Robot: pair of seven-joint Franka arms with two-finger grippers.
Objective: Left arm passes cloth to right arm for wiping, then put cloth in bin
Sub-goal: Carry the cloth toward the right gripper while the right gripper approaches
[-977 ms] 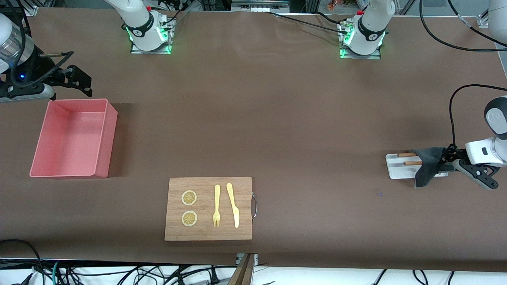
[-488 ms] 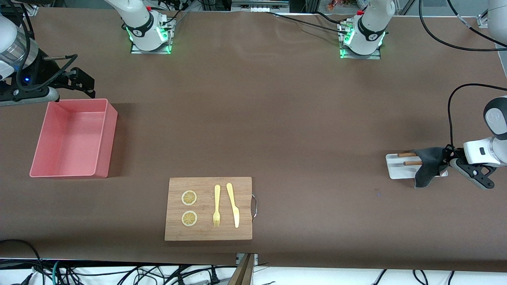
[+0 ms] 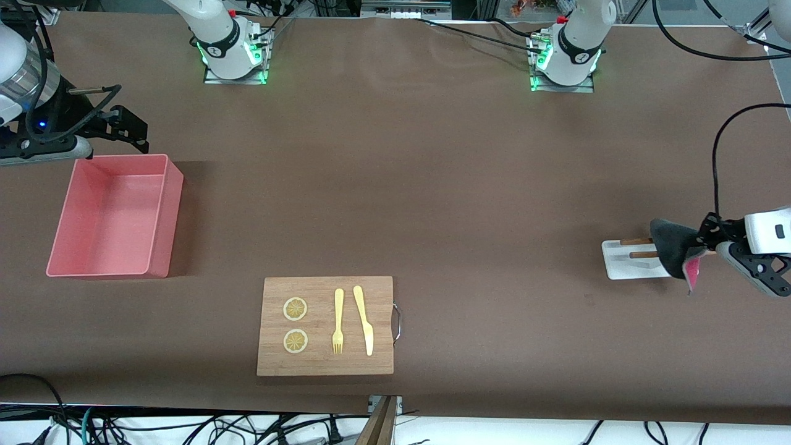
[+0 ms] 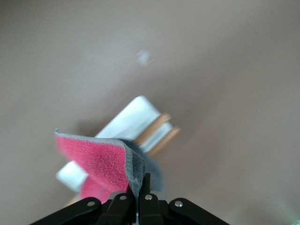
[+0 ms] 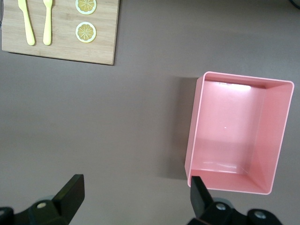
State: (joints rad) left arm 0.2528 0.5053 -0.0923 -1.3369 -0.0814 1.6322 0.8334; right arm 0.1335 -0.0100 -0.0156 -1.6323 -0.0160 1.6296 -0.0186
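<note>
Pinching the cloth (image 3: 675,248) above the white tray (image 3: 621,261), the left gripper (image 3: 707,242) held it aloft, while the right gripper (image 3: 126,127) waited spread beside the bin (image 3: 162,216).

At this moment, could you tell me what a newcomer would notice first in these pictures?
Probably the cloth, grey with a pink underside, pinched in the shut left gripper above the small white tray at the left arm's end of the table. Next, the pink bin at the right arm's end, with the open right gripper waiting just above it.
</note>
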